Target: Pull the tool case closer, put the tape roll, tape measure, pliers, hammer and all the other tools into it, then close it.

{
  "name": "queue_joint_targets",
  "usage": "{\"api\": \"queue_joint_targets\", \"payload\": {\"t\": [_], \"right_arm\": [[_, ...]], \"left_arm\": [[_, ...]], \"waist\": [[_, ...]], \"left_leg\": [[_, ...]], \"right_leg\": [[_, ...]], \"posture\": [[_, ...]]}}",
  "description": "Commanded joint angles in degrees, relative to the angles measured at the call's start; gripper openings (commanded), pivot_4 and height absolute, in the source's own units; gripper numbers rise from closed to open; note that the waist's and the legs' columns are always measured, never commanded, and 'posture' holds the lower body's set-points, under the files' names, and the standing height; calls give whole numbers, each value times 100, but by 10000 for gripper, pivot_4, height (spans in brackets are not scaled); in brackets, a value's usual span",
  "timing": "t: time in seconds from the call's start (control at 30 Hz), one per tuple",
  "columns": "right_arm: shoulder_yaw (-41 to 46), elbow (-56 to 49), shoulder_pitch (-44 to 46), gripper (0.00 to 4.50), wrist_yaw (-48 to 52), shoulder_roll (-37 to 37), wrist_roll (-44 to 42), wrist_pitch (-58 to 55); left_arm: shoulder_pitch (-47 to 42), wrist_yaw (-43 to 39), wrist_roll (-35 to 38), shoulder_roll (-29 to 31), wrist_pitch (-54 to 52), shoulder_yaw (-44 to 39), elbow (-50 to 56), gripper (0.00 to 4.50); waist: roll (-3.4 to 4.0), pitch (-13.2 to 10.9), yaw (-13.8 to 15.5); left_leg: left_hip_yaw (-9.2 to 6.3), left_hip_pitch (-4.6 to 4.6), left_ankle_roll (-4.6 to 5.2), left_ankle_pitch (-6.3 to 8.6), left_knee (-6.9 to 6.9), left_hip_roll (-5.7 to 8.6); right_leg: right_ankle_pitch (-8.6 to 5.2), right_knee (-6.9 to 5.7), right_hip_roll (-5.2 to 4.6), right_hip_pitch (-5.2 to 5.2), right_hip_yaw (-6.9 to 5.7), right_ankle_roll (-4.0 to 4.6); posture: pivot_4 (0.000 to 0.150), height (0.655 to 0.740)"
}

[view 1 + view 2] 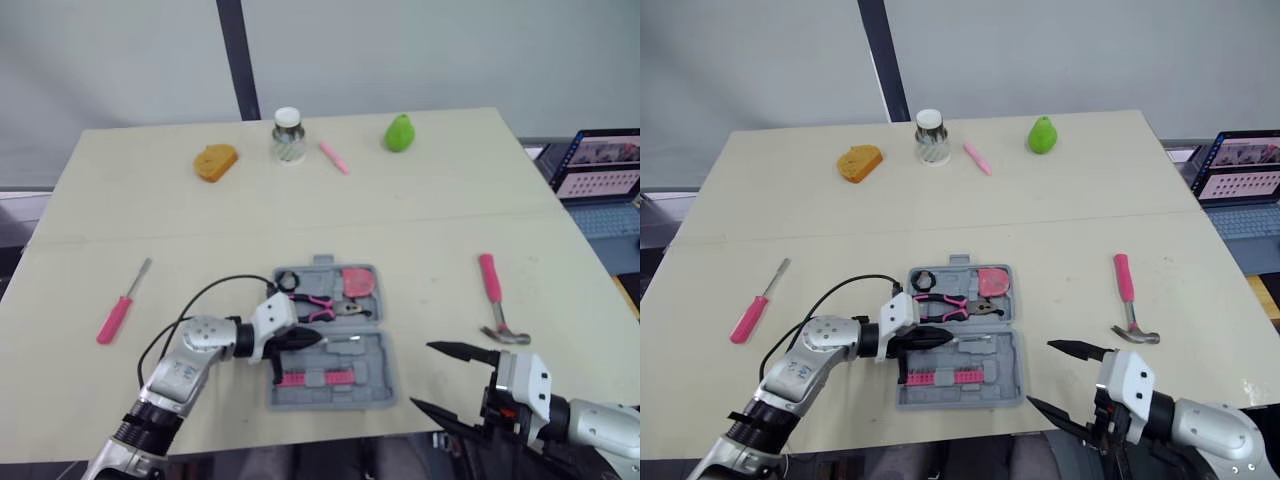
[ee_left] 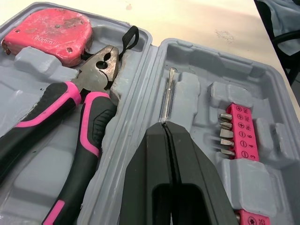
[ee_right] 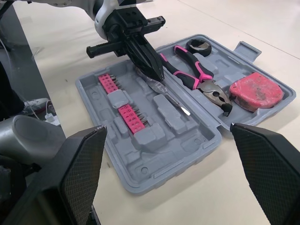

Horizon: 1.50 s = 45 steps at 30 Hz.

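The grey tool case [image 1: 378, 372] lies open on the table, right under the left gripper [image 1: 314, 340]. Its two black fingers [image 2: 154, 178] are pressed together with just a thin seam between them. Their tips sit at the handle end of a slim screwdriver [image 2: 168, 93] that rests in a groove of the nearer half of the case, its metal shaft pointing straight out ahead of the tips. I cannot tell whether the tips grip that handle or only touch it.

Just beside the fingers, on the near side, a row of pink bit holders [image 1: 305, 378] sits in its slots. On their far side, across the case's hinge, the pink-and-black pliers [image 1: 320, 305] lie in the other half, with the red tape measure [image 1: 358, 281] past the pliers' jaws and the black tape roll [image 1: 286, 281] by their handles.

The right gripper [image 1: 423, 375] hangs off the case's right end, its fingers [image 3: 84, 164] spread wide and holding nothing. The pink-handled hammer [image 1: 495, 300] lies on the table beyond those fingers, apart from them. A pink-handled screwdriver [image 1: 122, 305] lies well away to the left of the left gripper's fingers
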<state>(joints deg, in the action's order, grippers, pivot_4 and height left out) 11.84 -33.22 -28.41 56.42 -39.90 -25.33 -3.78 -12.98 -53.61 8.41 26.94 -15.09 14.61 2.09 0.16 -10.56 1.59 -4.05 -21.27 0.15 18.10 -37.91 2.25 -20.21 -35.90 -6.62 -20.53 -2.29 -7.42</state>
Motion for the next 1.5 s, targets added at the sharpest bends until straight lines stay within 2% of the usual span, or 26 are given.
{"api": "queue_joint_targets", "payload": {"t": [0.03,0.53,1.5], "right_arm": [[190,-157,-58,45000,-5,-30,-101,48],[240,-219,-89,45000,-28,-24,-112,-13],[302,-245,-154,45000,-20,-23,-120,-24]], "left_arm": [[4,63,-118,31,68,77,79,462],[110,217,-533,118,-34,376,-102,462],[9,282,-768,125,-16,787,-705,462]], "waist": [[0,0,-3],[2,26,0],[33,112,9]], "left_leg": [[0,0,0,0,0,0],[0,4,1,1,1,0],[0,14,8,11,2,1]], "right_leg": [[0,0,0,0,0,0],[0,2,0,3,1,0],[0,28,-2,15,13,0]], "posture": [[1500,7391],[1500,7391],[1500,7391]]}}
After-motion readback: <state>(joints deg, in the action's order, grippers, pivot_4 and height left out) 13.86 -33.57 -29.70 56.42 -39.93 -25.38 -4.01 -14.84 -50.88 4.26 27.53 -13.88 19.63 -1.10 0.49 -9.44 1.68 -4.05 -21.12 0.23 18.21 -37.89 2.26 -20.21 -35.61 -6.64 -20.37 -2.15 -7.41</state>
